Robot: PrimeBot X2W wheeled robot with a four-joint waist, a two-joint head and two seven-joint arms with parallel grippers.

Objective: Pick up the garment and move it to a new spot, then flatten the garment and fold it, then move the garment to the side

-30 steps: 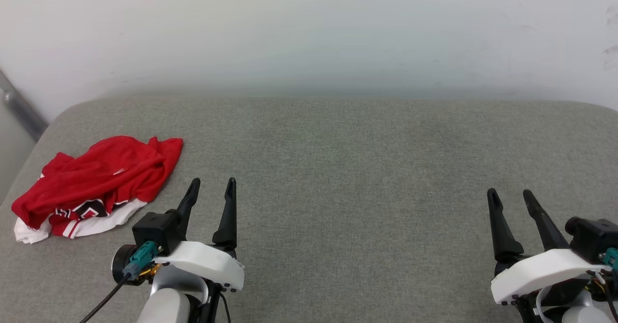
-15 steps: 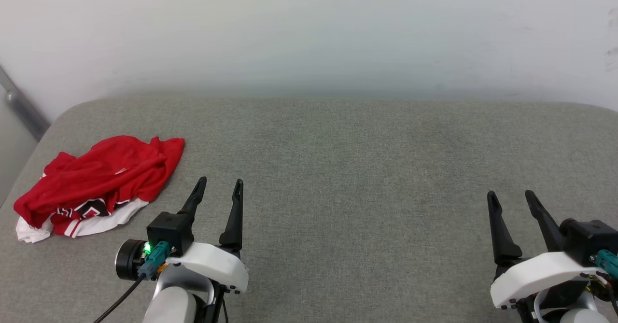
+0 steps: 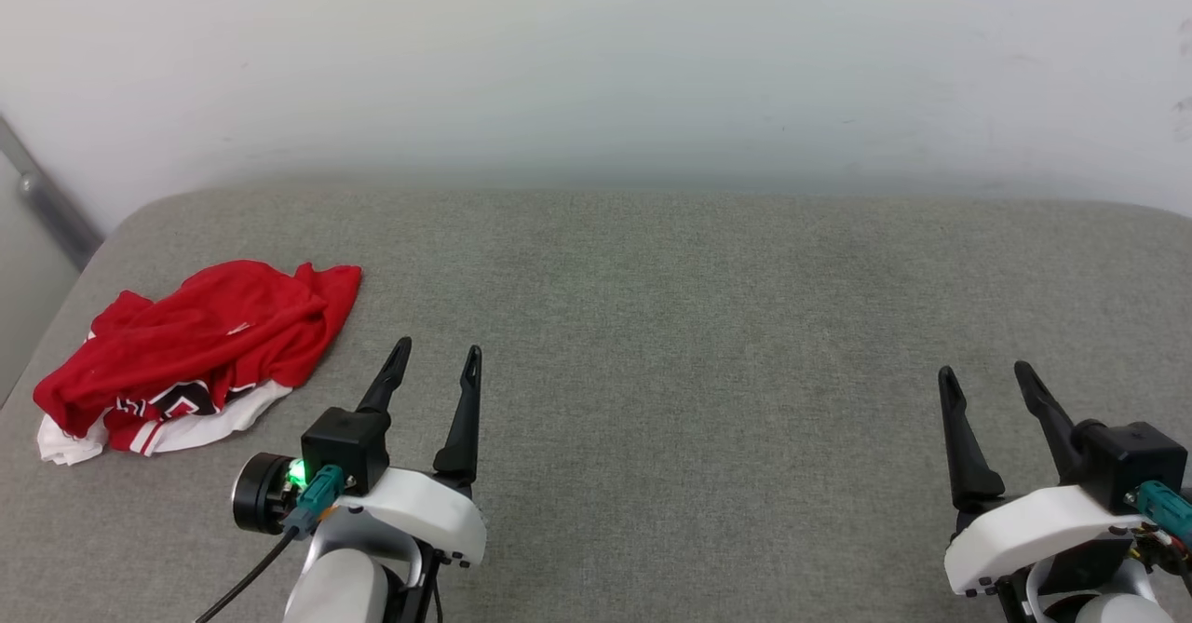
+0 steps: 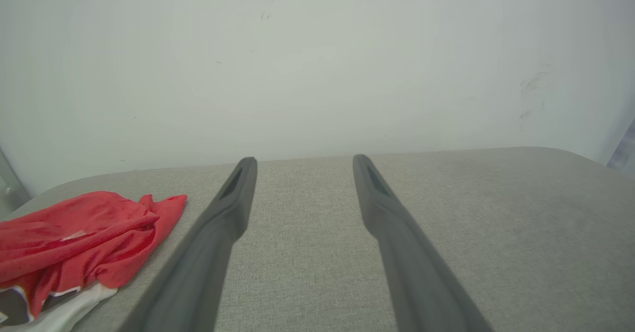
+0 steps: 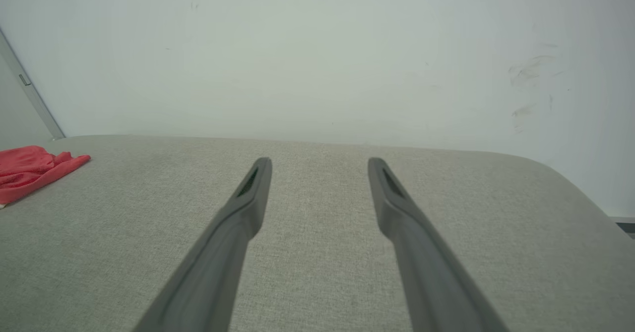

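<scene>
Since a second ago, our left gripper (image 3: 439, 347) is drifting a little to the right across the head view, away from the shirt (image 3: 196, 344), and a green light (image 3: 296, 472) is now glowing at its wrist. The whole picture is also sliding slightly, so our head is turning a touch. Our right gripper (image 3: 984, 371) is barely shifting. Both are hanging over the grey cushion (image 3: 670, 288) with fingers spread wide, holding nothing.

The shirt is lying crumpled in a heap near the cushion's left edge, near the left gripper and well apart from the right one. Red cloth is covering the top, with a white sleeve and dark lettering peeking out below. We are judging it light, soft and limp, likely to sag and drape from any pinch. We are favouring the raised red fold on top of the heap as the place to take hold.
</scene>
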